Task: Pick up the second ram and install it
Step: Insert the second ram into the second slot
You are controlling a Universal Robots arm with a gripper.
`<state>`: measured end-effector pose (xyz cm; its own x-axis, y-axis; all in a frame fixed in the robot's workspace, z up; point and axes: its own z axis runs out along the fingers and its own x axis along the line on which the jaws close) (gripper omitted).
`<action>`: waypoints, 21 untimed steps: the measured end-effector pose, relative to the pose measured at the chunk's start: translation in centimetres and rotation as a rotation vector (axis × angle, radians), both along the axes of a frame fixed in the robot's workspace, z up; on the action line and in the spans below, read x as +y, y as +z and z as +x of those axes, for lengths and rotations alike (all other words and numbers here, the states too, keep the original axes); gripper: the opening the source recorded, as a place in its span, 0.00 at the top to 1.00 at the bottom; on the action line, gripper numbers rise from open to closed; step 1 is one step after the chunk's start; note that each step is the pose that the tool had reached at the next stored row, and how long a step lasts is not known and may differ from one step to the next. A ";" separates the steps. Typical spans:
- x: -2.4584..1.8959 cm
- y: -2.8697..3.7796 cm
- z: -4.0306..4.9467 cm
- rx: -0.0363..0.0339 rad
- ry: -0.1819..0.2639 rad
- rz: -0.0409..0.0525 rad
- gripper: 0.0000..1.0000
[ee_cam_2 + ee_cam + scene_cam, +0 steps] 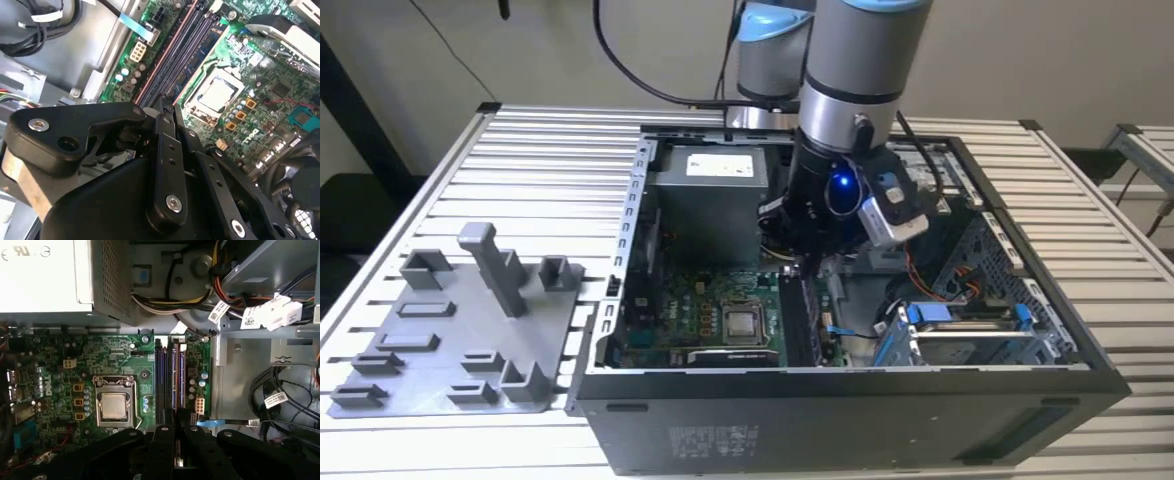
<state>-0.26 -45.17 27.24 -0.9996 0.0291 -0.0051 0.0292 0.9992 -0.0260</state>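
**Claw lowered over the memory slots inside the open computer case**

Claw (167, 112) fingers are drawn close together, their dark tips meeting right above the row of memory slots (169, 380); whether a thin board is pinched between them I cannot tell, since the fingers hide their own gap in both wrist views. No loose second ram can be made out: it is either hidden between the fingers or already seated edge-on among the slots, where one rail looks filled in the first wrist view. The fingers run in line with the slots, probably so a stick would go straight down into its rail.

Just beside the slots lies the processor in its socket (115, 405) on the green motherboard (700, 320). The power supply (40, 275) sits beyond, with cable bundles well clear of the slots. In the exterior view the arm (854, 120) reaches down into the case (854, 415), which stands on the slatted counter (547, 150). A grey holder plate (454, 340) lies on the exterior view's left, its posts holding nothing.
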 end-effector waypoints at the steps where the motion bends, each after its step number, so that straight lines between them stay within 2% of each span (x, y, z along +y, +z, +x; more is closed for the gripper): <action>1: -0.08 -0.18 0.00 0.0005 0.000 0.0005 0.86; 8: -0.16 -1.43 -0.01 0.0018 0.000 0.0002 0.86; 14: -0.19 -2.23 -0.05 0.0062 -0.001 0.0003 0.86; 19: -0.20 -2.59 -0.12 0.0174 -0.001 0.0007 0.86; 21: -0.22 -2.74 -0.13 0.0192 -0.001 0.0007 0.86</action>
<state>-0.39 -45.39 24.51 -0.9995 0.0300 0.0141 0.0297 0.9992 -0.0259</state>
